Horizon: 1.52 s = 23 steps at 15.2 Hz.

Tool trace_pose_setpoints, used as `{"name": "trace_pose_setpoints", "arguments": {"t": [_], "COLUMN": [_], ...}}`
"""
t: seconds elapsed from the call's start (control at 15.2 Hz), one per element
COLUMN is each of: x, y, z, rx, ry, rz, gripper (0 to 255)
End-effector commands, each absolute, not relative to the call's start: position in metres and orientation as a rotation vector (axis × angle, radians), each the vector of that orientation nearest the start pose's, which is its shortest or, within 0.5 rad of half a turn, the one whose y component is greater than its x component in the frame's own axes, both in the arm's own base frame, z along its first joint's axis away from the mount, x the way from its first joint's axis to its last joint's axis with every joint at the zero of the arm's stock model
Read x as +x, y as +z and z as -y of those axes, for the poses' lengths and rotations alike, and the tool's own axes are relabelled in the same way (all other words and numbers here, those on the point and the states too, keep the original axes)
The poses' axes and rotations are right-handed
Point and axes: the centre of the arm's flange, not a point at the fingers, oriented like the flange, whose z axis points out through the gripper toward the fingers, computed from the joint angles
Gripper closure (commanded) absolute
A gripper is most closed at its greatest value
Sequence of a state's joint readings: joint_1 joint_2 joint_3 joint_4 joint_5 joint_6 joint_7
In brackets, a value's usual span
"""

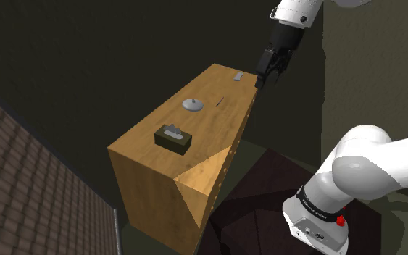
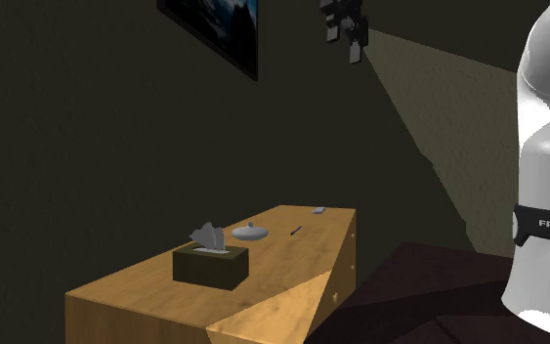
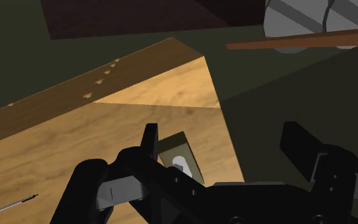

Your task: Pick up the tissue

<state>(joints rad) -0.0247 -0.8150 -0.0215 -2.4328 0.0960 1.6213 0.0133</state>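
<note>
**Fig. Approach step, pre-grasp.** The gripper [image 1: 264,80] hangs high over the far end of the wooden cabinet [image 1: 144,152]. In the second ext. view the gripper [image 2: 349,41] is near the top of frame, well above the cabinet top. In the wrist view the gripper [image 3: 222,137] has its black fingers [image 3: 149,143] standing wide apart w/ nothing clasped, i.e. the hand is spread and empty.

**Target.** A grey tissue [image 1: 173,130] sticks up from the slot of a dark tissue box [image 1: 175,141]. The tissue box stands on the cabinet top toward its near end, well apart from the gripper. The same pair shows in the second ext. view: tissue [image 2: 206,235], tissue box [image 2: 211,267]. In the wrist view the tissue box [image 3: 182,156] lies far down the line of the fingers, partly hidden behind one of them.

**Other items on top, from the gripper's end to the box.**
- A small grey piece [image 1: 238,76] near the far edge.
- A thin pen [image 1: 219,101].
- A round grey dish [image 1: 193,106], nearest the tissue box but apart from it.

**My read.** No part of the pick is done yet, and the approach is the step in hand. Next I'd carry the hand along the cabinet past pen and dish and centre it over the tissue. Then I'd descend w/ jaws apart and close on the raised tissue only, not the tissue box. The tissue looks soft and small, so a shallow pinch may slip, and too deep a descent would prob. strike the box.
</note>
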Motion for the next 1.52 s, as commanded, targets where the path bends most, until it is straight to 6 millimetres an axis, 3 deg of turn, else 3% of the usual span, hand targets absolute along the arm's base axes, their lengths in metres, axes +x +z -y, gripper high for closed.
{"name": "trace_pose_setpoints", "arguments": {"t": [0.0,0.73,1.45], "x": [0.303,0.426,0.539], "y": [0.568,0.476,0.367], "z": [0.006,-0.042,-0.077], "rx": [-3.029,-3.206,-3.376], "ry": [-0.007,0.122,0.267], "rz": [-0.087,-0.04,0.013], "gripper": [0,0,0]}}
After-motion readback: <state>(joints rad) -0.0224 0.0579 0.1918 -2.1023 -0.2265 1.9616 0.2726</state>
